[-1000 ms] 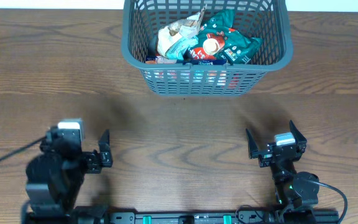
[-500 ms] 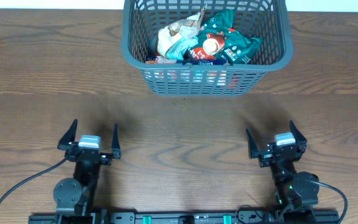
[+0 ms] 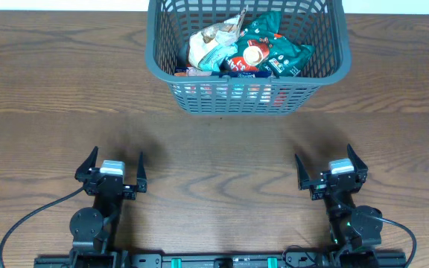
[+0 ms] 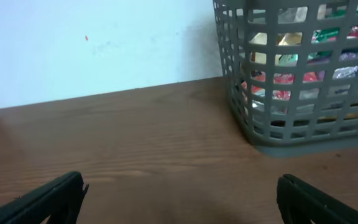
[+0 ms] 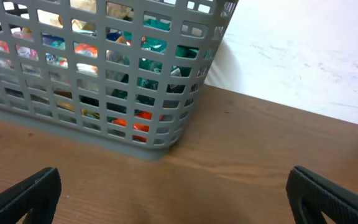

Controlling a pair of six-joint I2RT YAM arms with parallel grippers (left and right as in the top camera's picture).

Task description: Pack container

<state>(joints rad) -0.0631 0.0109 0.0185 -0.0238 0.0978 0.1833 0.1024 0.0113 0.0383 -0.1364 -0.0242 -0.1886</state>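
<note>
The dark grey slotted container (image 3: 162, 71) stands at the far middle of the table, holding several snack packets: a teal one (image 3: 274, 45), a red one (image 3: 246, 58) and a pale one (image 3: 207, 41). It shows in the left wrist view (image 4: 241, 118) and in the right wrist view (image 5: 135, 146). My left gripper (image 3: 115, 167) is open and empty near the front left edge; its fingers frame bare wood (image 4: 179, 199). My right gripper (image 3: 331, 165) is open and empty near the front right edge (image 5: 173, 199).
A wooden table (image 3: 65, 89) spreads between the grippers and the container. A white wall (image 4: 104, 43) lies behind the table's far edge. Black cables (image 3: 21, 223) trail from the arm bases at the front.
My left arm has swung from a turned-aside pose to face forward, its gripper now open and pointing to the left of the container. The right arm and the container have not moved.
</note>
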